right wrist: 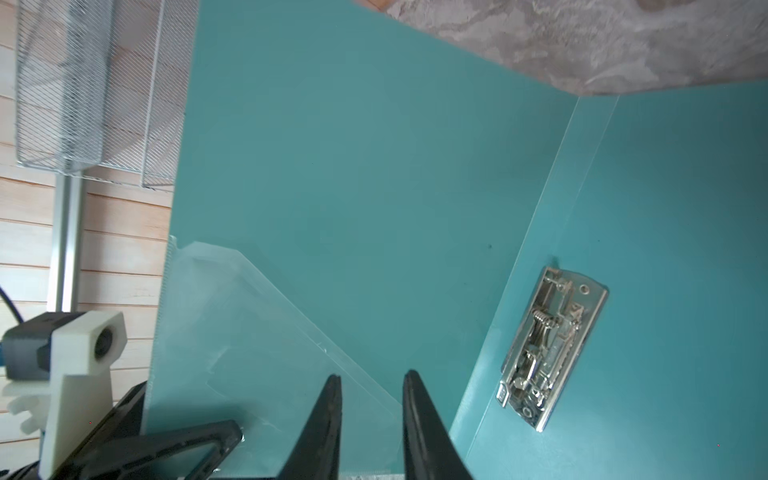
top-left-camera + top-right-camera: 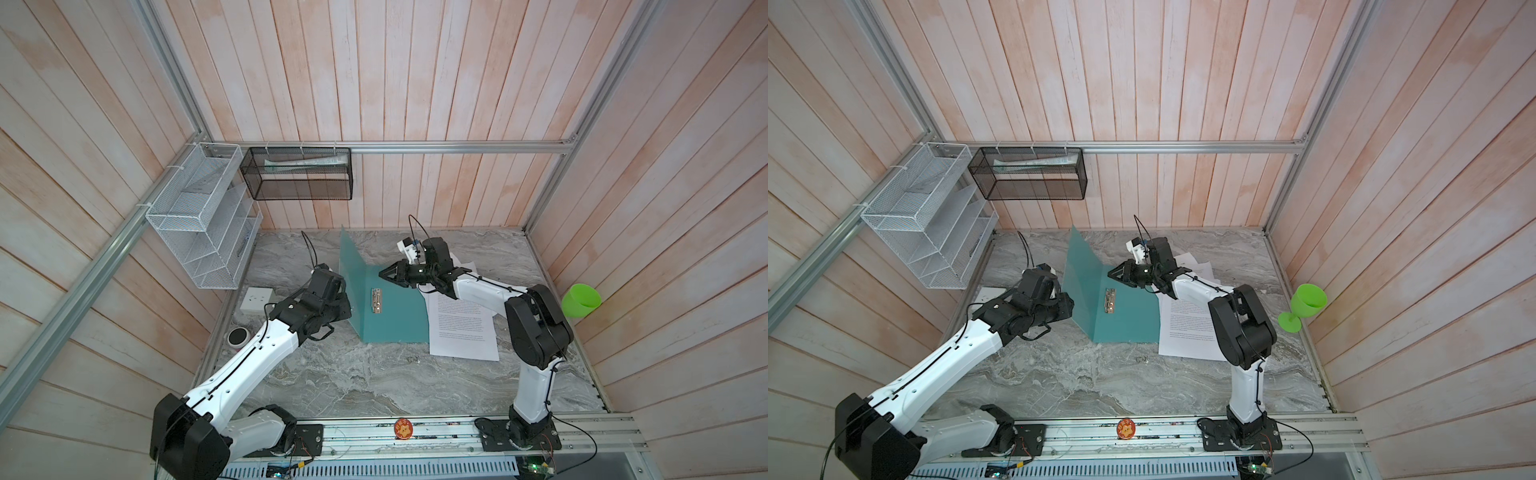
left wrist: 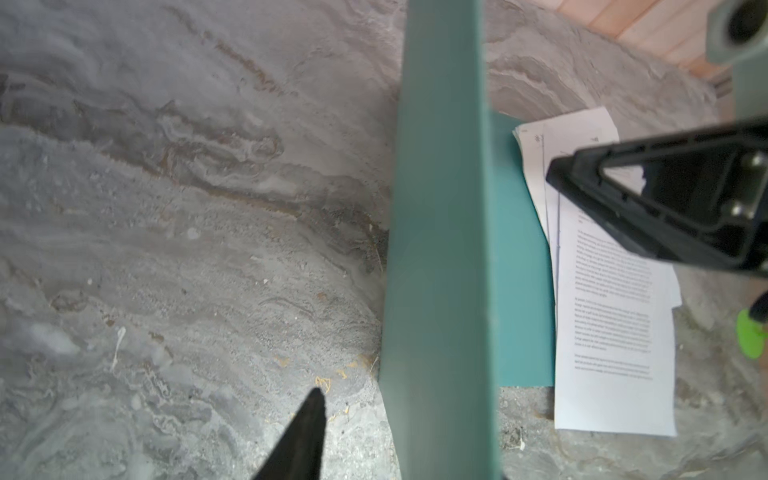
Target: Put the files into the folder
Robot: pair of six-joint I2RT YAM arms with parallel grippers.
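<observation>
Black tapered fingers of the right gripper are held narrowly apart over the teal folder, propped half-open on the marbled table. The left gripper is parted around its cover, and unreadably printed files are laid alongside.

Teal folder, white files with dense black text, grey veined table, lime-green goblet

top views: overhead, looking down, far | wrists: close, both on folder
</observation>
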